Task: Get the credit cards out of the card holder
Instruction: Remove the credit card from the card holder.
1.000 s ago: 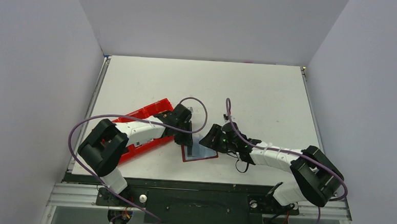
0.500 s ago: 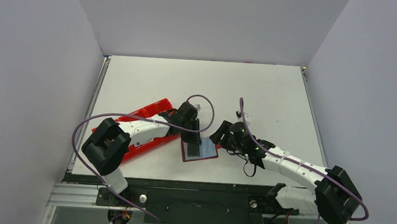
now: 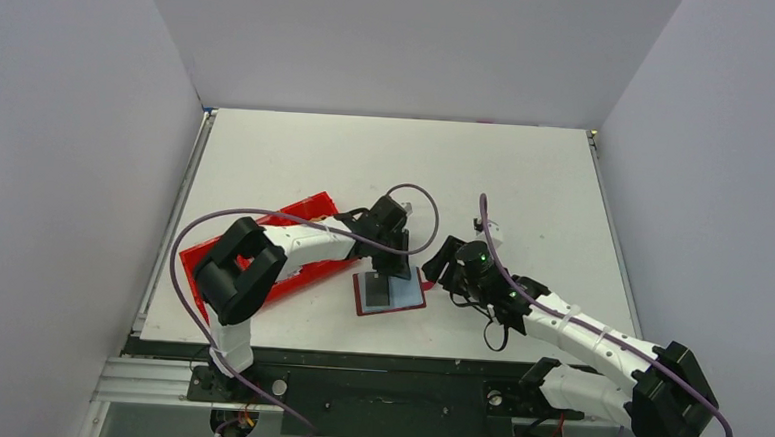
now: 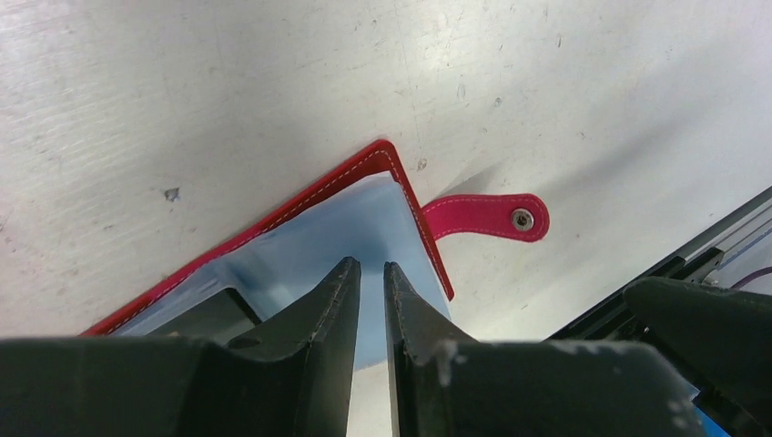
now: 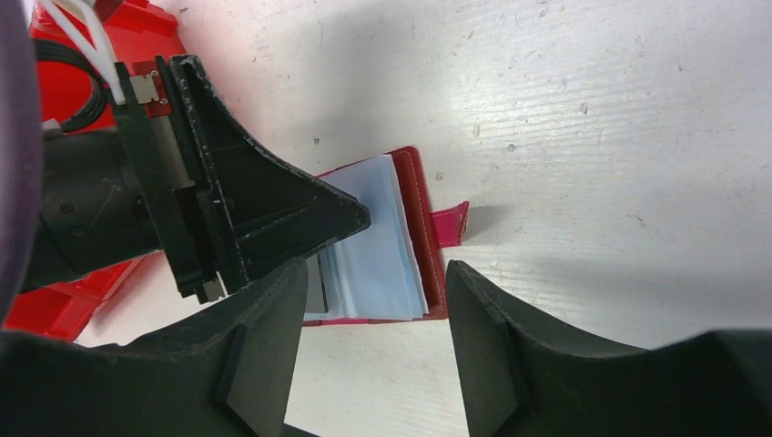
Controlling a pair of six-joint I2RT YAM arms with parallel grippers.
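The card holder (image 3: 407,292) lies open near the table's front edge, dark red with pale blue sleeves (image 5: 382,246) and a red strap tab (image 4: 482,217). A dark grey credit card (image 3: 373,292) shows through the sleeve on its left half. My left gripper (image 3: 398,272) points down onto the holder's far edge. Its fingers are nearly shut, with a thin empty gap, and the tips (image 4: 369,266) rest over the blue sleeve. My right gripper (image 5: 375,270) stands open just right of the holder, holding nothing, with the strap tab (image 5: 451,225) ahead of it.
A bright red compartment tray (image 3: 299,210) lies at the left under my left arm, also seen in the right wrist view as red tray (image 5: 137,18). The table's front edge (image 3: 387,351) runs close below the holder. Grey walls enclose the table.
My left gripper has moved right across the holder, from its left half to its right half. My right gripper has drawn back to the right off the holder and its jaws have widened.
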